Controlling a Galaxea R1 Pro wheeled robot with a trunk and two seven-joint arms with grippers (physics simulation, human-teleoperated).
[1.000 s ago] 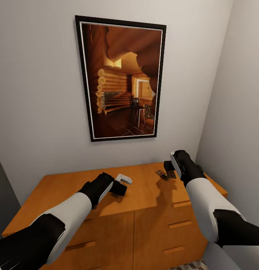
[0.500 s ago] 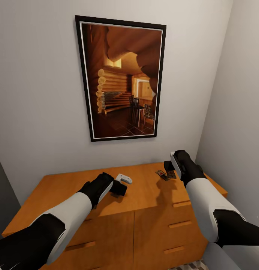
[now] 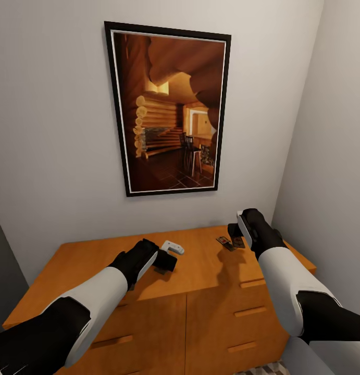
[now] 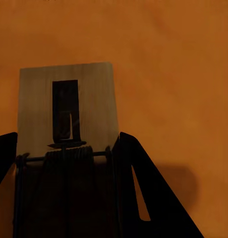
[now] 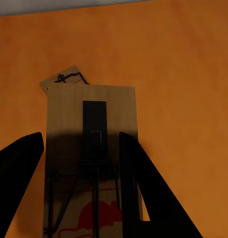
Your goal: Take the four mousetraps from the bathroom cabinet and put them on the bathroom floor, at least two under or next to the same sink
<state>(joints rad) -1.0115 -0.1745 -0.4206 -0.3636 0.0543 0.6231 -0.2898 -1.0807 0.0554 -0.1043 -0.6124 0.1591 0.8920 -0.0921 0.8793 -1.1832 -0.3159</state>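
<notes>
Mousetrap (image 4: 67, 109), pinched in the left hand (image 3: 166, 262), has just shifted slightly on the cabinet (image 3: 96, 250) tabletop, probably starting to lift, while the right hand (image 3: 234, 235) straddles a second mousetrap (image 5: 91, 129), its grip unclear.

Soft, even room light, mildly blurry renders; wrist views dim, with dark shadows on the cabinet (image 3: 200, 271).
</notes>
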